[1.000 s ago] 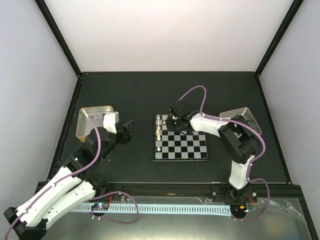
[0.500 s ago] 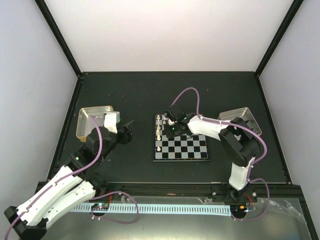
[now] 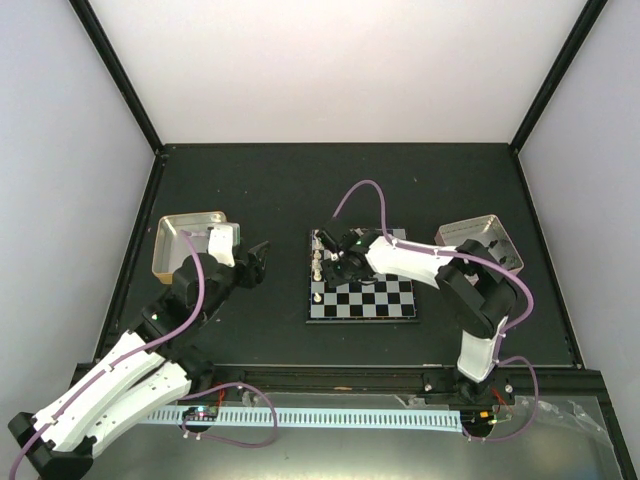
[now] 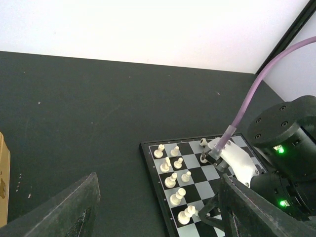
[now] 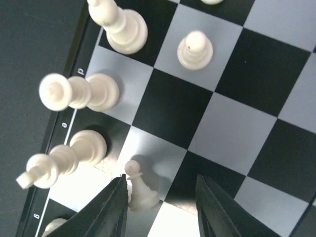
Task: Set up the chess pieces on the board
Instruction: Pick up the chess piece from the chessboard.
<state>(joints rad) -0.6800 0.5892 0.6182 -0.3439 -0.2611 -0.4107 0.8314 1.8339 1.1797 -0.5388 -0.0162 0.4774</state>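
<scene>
The board point(image 3: 375, 296) lies mid-table, with cream-white chess pieces point(image 3: 318, 266) standing in its two left columns. My right gripper point(image 3: 337, 259) hangs low over them. In the right wrist view it point(image 5: 160, 210) is open, and a white pawn point(image 5: 140, 190) lies tipped over between the fingers, close against the left finger point(image 5: 116, 207) and well clear of the right one. Taller pieces point(image 5: 79, 91) stand along the board's edge beside it. My left gripper point(image 3: 258, 262) hovers left of the board, open and empty point(image 4: 158, 212). No black pieces show on the board.
A gold metal tray point(image 3: 180, 226) sits at the table's left behind the left arm. A silver tray point(image 3: 492, 232) sits at the right behind the right arm. From the left wrist, the right arm's white link point(image 4: 237, 160) and purple cable point(image 4: 256, 89) rise over the board point(image 4: 148, 153).
The right gripper has moved toward the near side over the board's left columns. Its jaws have spread apart, with the pawn tipped over between them. The left arm has not moved.
</scene>
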